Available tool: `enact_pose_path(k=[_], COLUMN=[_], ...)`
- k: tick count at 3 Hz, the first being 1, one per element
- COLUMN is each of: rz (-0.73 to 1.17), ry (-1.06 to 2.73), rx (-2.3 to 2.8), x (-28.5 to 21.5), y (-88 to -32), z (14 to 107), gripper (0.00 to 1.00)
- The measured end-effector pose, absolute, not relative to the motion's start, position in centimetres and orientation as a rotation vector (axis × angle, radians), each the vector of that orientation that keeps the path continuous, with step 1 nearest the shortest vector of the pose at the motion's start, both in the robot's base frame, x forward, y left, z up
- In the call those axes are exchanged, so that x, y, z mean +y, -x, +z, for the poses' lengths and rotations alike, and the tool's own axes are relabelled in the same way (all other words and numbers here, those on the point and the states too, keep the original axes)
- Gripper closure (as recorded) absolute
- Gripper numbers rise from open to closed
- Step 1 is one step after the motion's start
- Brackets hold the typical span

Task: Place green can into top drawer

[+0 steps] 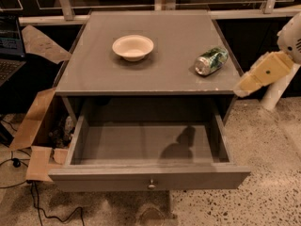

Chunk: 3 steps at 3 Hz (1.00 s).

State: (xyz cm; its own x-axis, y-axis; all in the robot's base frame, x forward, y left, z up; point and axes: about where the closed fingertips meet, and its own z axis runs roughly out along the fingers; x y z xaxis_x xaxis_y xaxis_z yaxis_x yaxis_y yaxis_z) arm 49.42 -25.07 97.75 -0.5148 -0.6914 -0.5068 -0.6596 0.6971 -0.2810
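The grey worktop (155, 76) fills the middle of the view, and below it the top drawer (94, 179) stands pulled fully out, its floor bare apart from a dark shadow near the right side and its knob (151, 185) at the centre of the front. The arm (292, 36) enters from the right edge, cut off by the frame, slanting down and left. Its tan end effector (241, 89) hangs just off the worktop's right front corner, above the floor; how far open it is cannot be told. The cream bowl (133, 47) sits left of centre. The green can (211, 60) lies on its side near the right edge, apart from the end effector.
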Motion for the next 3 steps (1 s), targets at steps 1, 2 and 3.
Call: enact_pose_path(k=[1,2,3], rz=[0.001,0.035,0.035], ry=[0.707,0.605,0.605], rx=[2.334,2.359,2.359], x=[-27.79,-27.83,-27.82], y=[-52.21,-52.12,-52.11], z=[98.25,98.42,98.42], gripper=[0.0,0.0,0.0])
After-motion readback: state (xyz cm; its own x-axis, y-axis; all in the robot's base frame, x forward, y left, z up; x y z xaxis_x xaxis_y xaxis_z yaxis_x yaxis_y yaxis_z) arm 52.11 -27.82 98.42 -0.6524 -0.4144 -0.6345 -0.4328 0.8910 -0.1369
